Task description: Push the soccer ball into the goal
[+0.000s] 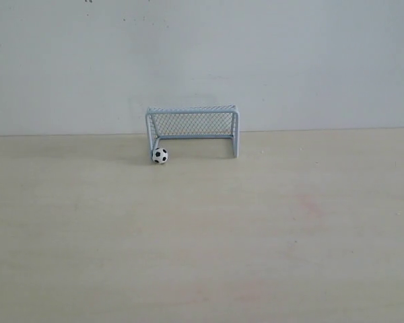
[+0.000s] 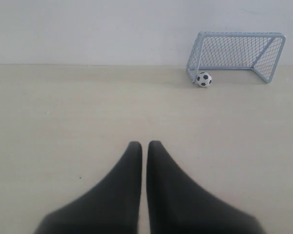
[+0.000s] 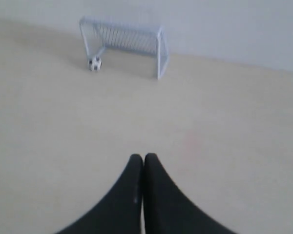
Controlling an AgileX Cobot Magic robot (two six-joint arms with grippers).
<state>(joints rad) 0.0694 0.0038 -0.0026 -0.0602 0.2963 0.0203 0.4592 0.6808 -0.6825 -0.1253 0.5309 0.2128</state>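
Left gripper [image 2: 144, 144]: clenched to a sliver, empty.
Right gripper [image 3: 143, 157]: clenched, empty.
Soccer ball [image 1: 160, 156]: round, by a tube post of the mesh goal [image 1: 192, 110].
Desk [image 1: 202, 235]: pale, smooth.

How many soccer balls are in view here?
1. The soccer ball lies at the foot of the left post of the goal, as the exterior view shows it. All three views show only this one; none seems hidden.

Pretty sure this is a lab test bench setup

Plain pale wood-look tabletop [image 1: 202, 256] against a blank white wall [image 1: 202, 54], with a toy goal [image 1: 192, 110] and tiny soccer ball [image 1: 160, 155] staged on it like props.
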